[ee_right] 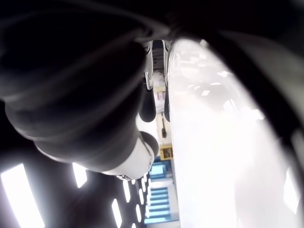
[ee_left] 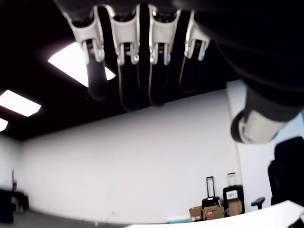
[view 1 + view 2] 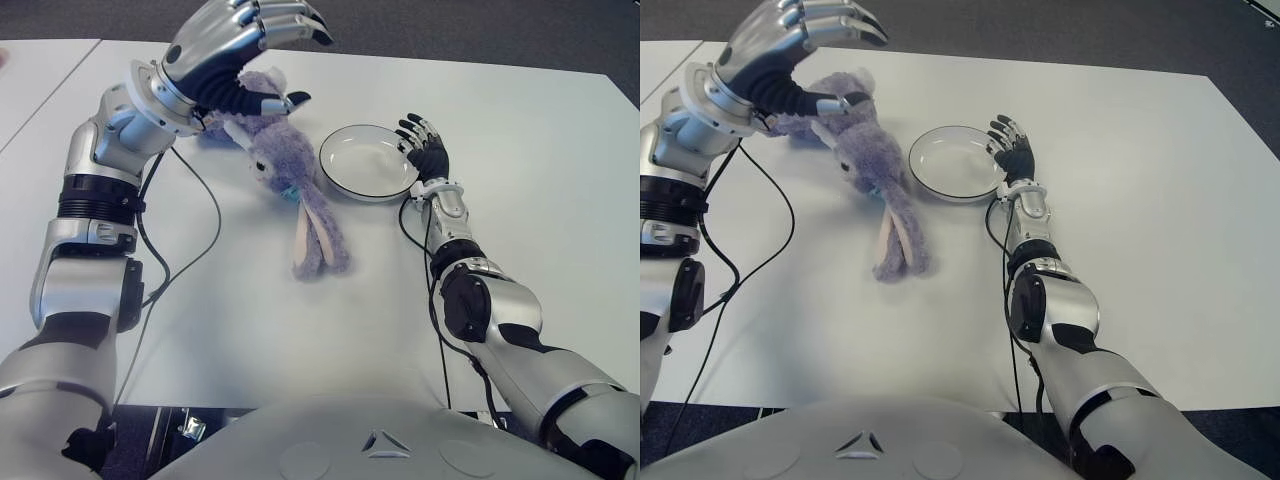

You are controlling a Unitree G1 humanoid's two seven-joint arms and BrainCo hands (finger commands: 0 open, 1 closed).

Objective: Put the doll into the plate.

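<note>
One plush rabbit doll (image 3: 283, 165), lilac-grey with long pink-lined ears, lies on the white table (image 3: 560, 180), its ears stretched toward the robot and its body partly hidden behind the left robot hand (image 3: 240, 55). The doll's far end is covered by that hand's thumb and palm, so how much of the body lies there is hard to make out. One white plate (image 3: 365, 163) stands just beside the doll's head, on its right; the doll is outside the plate, on the table.

The left robot hand is raised above the doll's body, four fingers curved forward over it and the thumb reaching down beside the plush. From the eye views it is not clear whether the thumb touches the fur. The left wrist view settles part of this (it looks up past the hand at a ceiling with light panels and a far wall): the four fingers (image 2: 128, 52) hang loose and apart with nothing between them, so this hand is released, gripping nothing. That view shows neither doll nor plate.

The right robot hand (image 3: 425, 150) shows at the plate's right rim, fingers extended upward. The right wrist view adds a bright white curved surface pressed close against the hand, probably the plate's edge, though most of that picture is dark casing and hard to read. Whether the fingers actually pinch the rim cannot be told.

Two black cables trail over the table, one beside each arm.
</note>
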